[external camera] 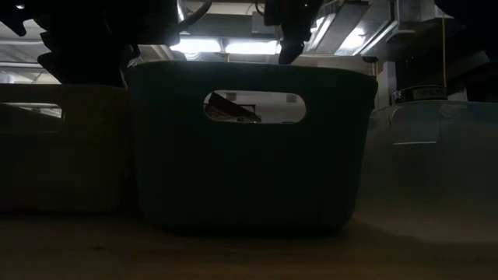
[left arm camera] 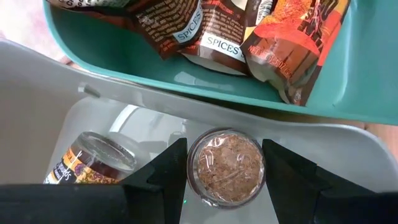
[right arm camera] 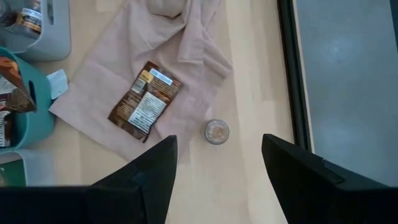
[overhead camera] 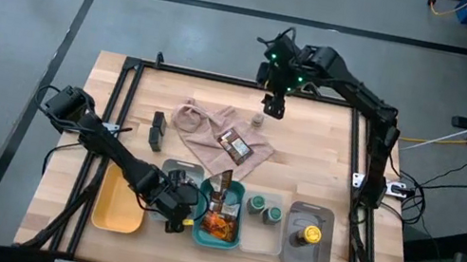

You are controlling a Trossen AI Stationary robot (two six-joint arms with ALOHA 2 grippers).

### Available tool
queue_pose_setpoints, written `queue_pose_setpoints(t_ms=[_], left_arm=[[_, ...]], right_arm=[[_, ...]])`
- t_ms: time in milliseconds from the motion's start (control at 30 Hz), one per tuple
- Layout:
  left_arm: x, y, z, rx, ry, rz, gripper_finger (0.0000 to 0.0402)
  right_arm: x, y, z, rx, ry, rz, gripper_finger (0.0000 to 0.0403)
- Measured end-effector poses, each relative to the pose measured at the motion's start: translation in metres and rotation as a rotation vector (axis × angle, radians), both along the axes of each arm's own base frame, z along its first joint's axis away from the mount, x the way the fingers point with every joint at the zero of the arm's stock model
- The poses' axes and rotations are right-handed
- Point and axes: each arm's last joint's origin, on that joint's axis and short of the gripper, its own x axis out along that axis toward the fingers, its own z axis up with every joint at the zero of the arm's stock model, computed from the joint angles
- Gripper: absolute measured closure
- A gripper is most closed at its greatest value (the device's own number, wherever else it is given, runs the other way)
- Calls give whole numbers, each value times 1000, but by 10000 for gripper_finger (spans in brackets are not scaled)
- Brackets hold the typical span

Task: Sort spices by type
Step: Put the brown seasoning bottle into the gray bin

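Above centre in the high view, a small jar (overhead camera: 257,121) stands on the table just below the right gripper (overhead camera: 273,107), whose fingers are open and empty. At lower centre, the left gripper (overhead camera: 175,200) grips another jar (left arm camera: 226,167) over the grey tray (left arm camera: 93,112).

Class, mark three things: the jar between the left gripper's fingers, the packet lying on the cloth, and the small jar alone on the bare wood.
Held jar (left arm camera: 226,167), left wrist view, its clear top.
Packet (right arm camera: 144,101), right wrist view, its middle.
Lone jar (right arm camera: 216,131), right wrist view, its lid.

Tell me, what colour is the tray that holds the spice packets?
Teal. The tray with the packets shows best in the left wrist view.
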Motion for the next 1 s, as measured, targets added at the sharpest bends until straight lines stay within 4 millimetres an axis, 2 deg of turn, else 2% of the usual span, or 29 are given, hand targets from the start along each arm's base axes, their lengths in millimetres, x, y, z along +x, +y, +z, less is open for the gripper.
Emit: queue_pose_setpoints(t_ms=[333,600,700,867,1000], left_arm=[[3,6,0,-43,7,65,233],[4,8,0,-44,7,75,232],[3,8,0,-66,4,113,215],[4,10,0,-94,0,170,165],[5,9,0,-108,-7,162,148]], right_arm=[[-9,-19,0,-8,2,-32,169],[-10,-21,0,-1,-3,-13,169],[-10,-20,0,1,-5,-5,169],[-10,-20,0,-6,-3,8,169],[-9,-20,0,-23,1,44,169]])
